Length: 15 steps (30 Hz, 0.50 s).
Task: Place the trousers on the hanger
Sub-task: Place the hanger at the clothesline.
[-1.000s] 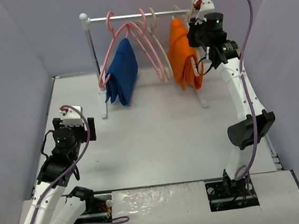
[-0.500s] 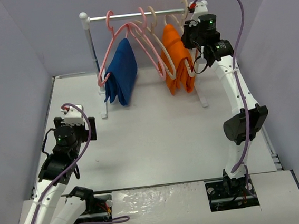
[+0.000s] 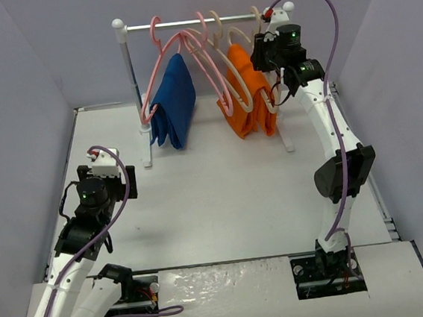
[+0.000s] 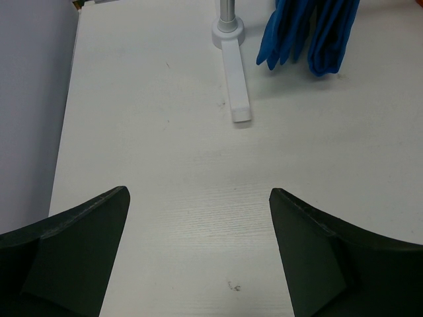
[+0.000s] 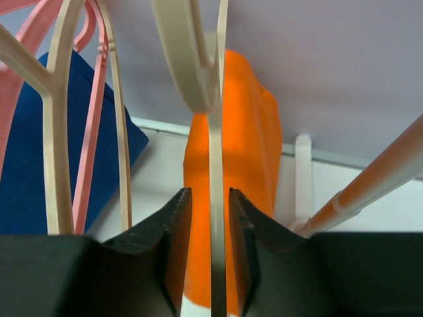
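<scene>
I'm looking at plain lavender-grey walls (image 3: 17,87) closing in on the left, right and far sides of a white table (image 3: 222,195). A white rack (image 3: 177,23) with a metal rail is standing along the far edge, and soft, even light is falling everywhere.

Trousers (image 3: 246,117): orange cloth, matt, hanging in soft folds. Hanger (image 5: 187,59): cream plastic, smooth, with a slight sheen along its moulded edge. Pink hangers (image 5: 90,132): plastic, smooth, similar low gloss. Blue garment (image 3: 176,102): cloth, matt, creased where folded. Rail (image 3: 183,23): bare metal, bright and polished. Rack foot (image 4: 236,79): white plastic, smooth, satin finish. Table (image 4: 165,198): white, matt, faint linear grain, a few small dark scuff marks.
</scene>
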Available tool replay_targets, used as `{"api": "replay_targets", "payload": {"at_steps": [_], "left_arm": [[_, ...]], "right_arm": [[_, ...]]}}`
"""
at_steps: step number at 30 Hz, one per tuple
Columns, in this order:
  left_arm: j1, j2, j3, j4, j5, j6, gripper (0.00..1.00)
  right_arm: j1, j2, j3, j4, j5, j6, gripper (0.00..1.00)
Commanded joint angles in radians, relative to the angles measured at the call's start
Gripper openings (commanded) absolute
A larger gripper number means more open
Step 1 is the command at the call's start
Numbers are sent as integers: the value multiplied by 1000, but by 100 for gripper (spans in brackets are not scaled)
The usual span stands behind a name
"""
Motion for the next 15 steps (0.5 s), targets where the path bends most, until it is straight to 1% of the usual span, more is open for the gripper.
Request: {"api": "replay_targets", "payload": {"at_steps": [1, 3, 4, 6, 10, 13, 15], "left_arm": [[8, 9, 38, 29, 1, -8, 85], [9, 9, 37, 29, 1, -9, 85], [10, 8, 37, 29, 1, -9, 85], [14, 8, 38, 31, 1, -13, 85], [20, 7, 39, 35, -1, -20, 85], [20, 9, 53, 36, -11, -28, 85], [20, 11, 80, 15, -18, -46, 85]], "right_arm": [[-9, -126, -20, 192, 5, 5, 35], [-9, -155, -34, 192, 6, 4, 50], [-9, -169, -47, 192, 9, 2, 60], [-9, -228, -71, 192, 16, 0, 72], [-10, -334, -150, 192, 74, -11, 86], [-10, -480, -294, 191, 129, -31, 97], [-11, -596, -419, 191, 165, -41, 99]]}}
